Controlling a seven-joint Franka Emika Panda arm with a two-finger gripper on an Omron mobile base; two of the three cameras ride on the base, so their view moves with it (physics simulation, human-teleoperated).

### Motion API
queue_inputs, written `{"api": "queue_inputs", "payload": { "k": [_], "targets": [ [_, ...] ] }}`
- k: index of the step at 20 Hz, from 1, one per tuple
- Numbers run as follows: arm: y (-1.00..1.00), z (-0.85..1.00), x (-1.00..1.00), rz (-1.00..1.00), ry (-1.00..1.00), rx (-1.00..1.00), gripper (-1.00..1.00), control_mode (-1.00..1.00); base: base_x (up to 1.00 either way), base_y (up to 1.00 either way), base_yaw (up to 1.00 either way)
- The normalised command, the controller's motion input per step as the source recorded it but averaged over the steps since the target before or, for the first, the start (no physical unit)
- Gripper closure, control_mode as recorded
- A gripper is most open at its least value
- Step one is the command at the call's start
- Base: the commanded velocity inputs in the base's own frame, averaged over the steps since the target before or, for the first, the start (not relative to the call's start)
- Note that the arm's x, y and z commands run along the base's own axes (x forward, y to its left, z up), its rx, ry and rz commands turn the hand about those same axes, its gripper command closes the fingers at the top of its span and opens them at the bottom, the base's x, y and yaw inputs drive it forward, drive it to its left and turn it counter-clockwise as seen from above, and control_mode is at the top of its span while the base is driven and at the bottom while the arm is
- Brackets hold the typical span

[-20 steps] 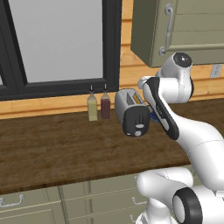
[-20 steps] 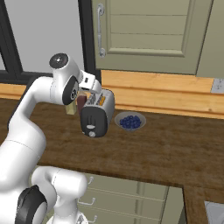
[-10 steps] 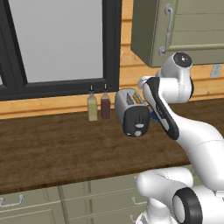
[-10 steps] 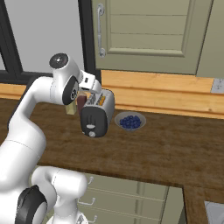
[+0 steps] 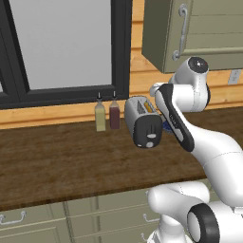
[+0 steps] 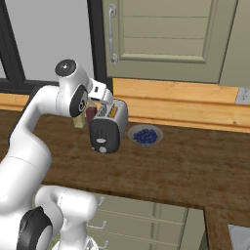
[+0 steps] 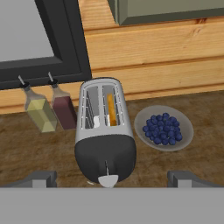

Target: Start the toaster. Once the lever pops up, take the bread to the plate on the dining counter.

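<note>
The silver-grey toaster (image 7: 104,131) stands on the dark wood worktop (image 5: 57,161), its black end panel facing the robot. A slice of bread (image 7: 112,109) sits edge-up in the right slot, low inside it. The pale grey lever (image 7: 108,180) juts from the panel at the near end of its slot. My gripper (image 7: 112,179) hovers above and in front of the toaster (image 6: 108,127), open, its fingertips (image 7: 40,178) far apart and holding nothing. The plate and the dining counter are out of view.
A bowl of blueberries (image 7: 164,128) sits just right of the toaster. A yellow bottle (image 7: 39,113) and a dark red bottle (image 7: 64,110) stand to its left by the window. A wall cabinet (image 6: 161,39) hangs above. Drawers (image 5: 71,218) lie under the worktop.
</note>
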Motion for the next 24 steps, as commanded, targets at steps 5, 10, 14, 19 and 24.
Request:
{"api": "queue_inputs", "payload": {
  "k": [5,10,14,19,24],
  "targets": [
    [0.0,0.0,-0.02,0.0,0.0,0.0,-1.0,-1.0,0.0,0.0,0.0],
    [0.06,-0.11,0.0,0.0,-0.03,-0.07,-1.0,-1.0,0.0,0.0,0.0],
    [0.42,-0.39,0.04,0.0,-0.15,-0.18,-1.0,-1.0,0.0,0.0,0.0],
    [0.06,-0.39,0.25,0.0,-0.03,-0.07,-1.0,-1.0,0.0,0.0,0.0],
    [-0.16,-0.15,0.52,0.0,0.0,0.02,-1.0,-1.0,0.0,0.0,0.0]
  ]
}}
